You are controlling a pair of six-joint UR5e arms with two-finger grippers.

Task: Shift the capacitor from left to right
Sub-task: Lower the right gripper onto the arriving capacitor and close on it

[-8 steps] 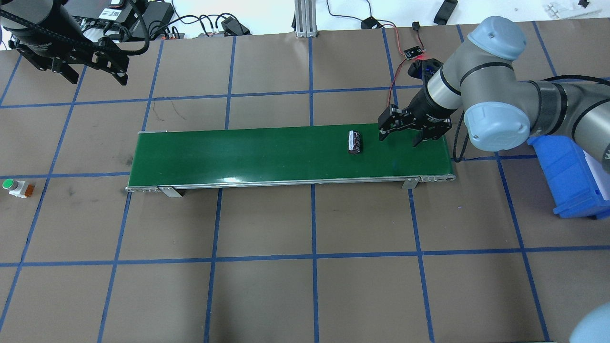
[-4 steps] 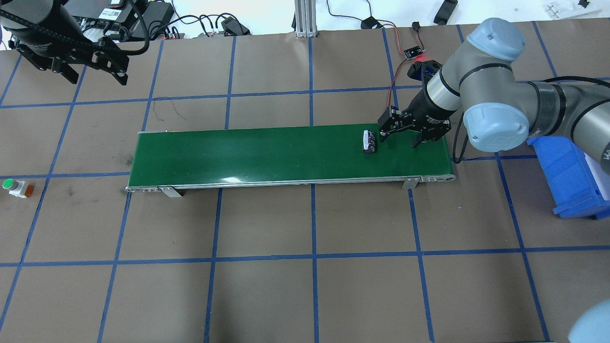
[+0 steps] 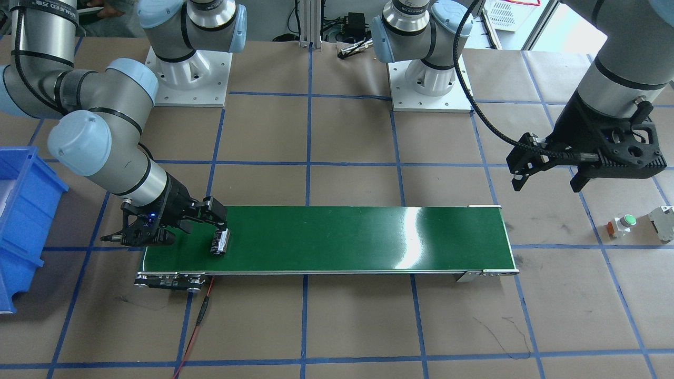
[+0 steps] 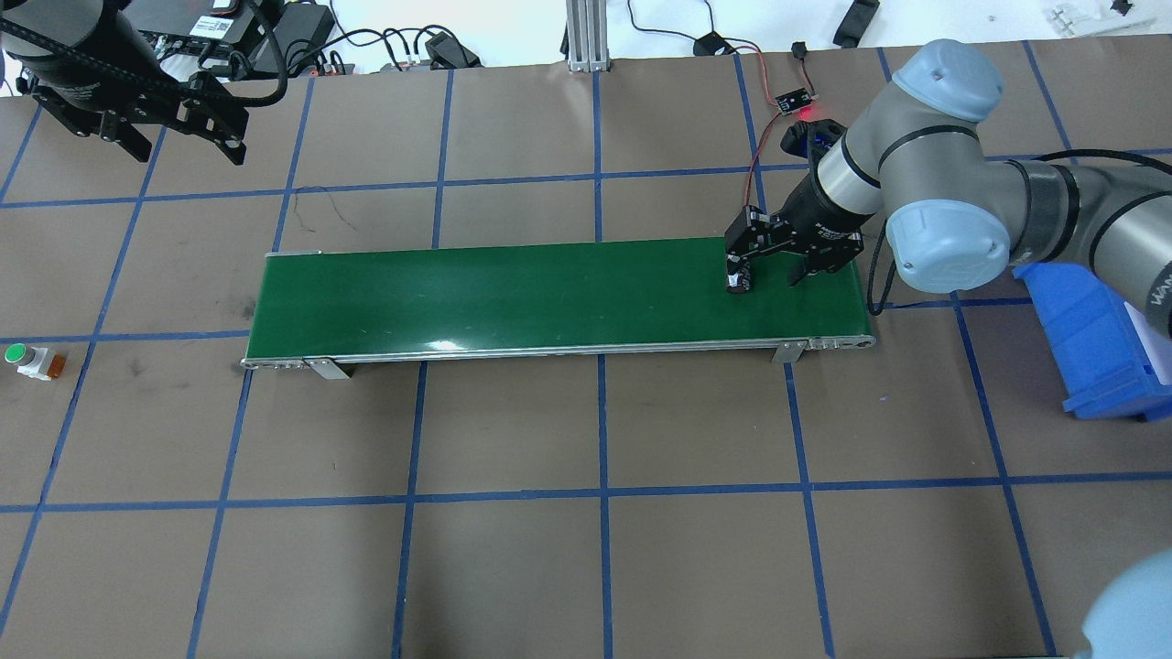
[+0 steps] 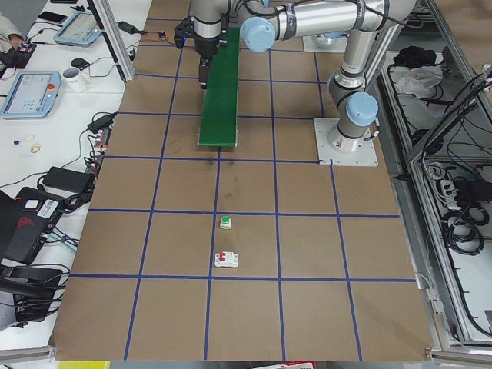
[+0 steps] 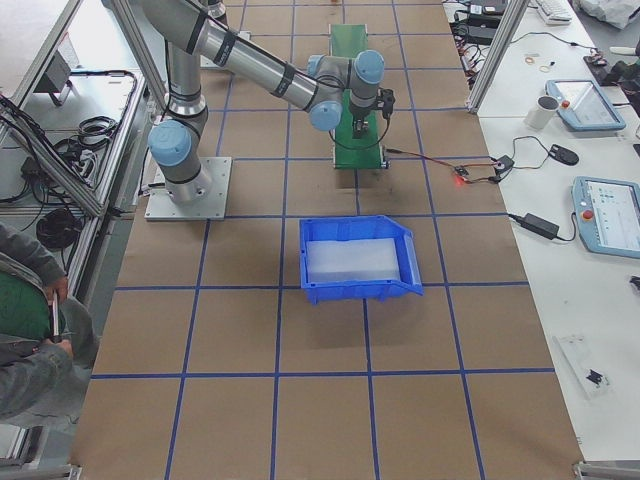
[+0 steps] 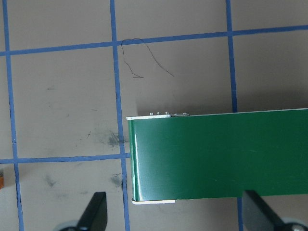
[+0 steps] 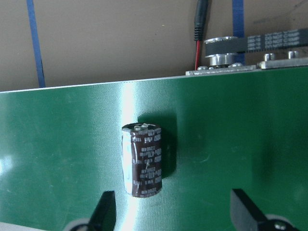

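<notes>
The capacitor (image 4: 738, 279), a stubby dark brown cylinder with pale markings, lies on its side near the right end of the green conveyor belt (image 4: 504, 293). In the right wrist view the capacitor (image 8: 144, 159) is between the fingers, close to the left one. It also shows in the front view (image 3: 220, 242). My right gripper (image 4: 767, 270) is open and low over the belt, above the capacitor (image 8: 174, 214). My left gripper (image 4: 186, 146) is open and empty, raised beyond the belt's left end (image 7: 175, 214).
A blue bin (image 4: 1090, 339) stands on the table right of the belt. A green-topped push button (image 4: 16, 353) and a white-grey block (image 3: 662, 221) sit far left. A red wire and a small lit board (image 4: 795, 99) lie behind the belt's right end.
The capacitor has travelled right along the belt, from clear of the right gripper to under its open fingers. The right gripper has shifted slightly. The left arm has not moved.
</notes>
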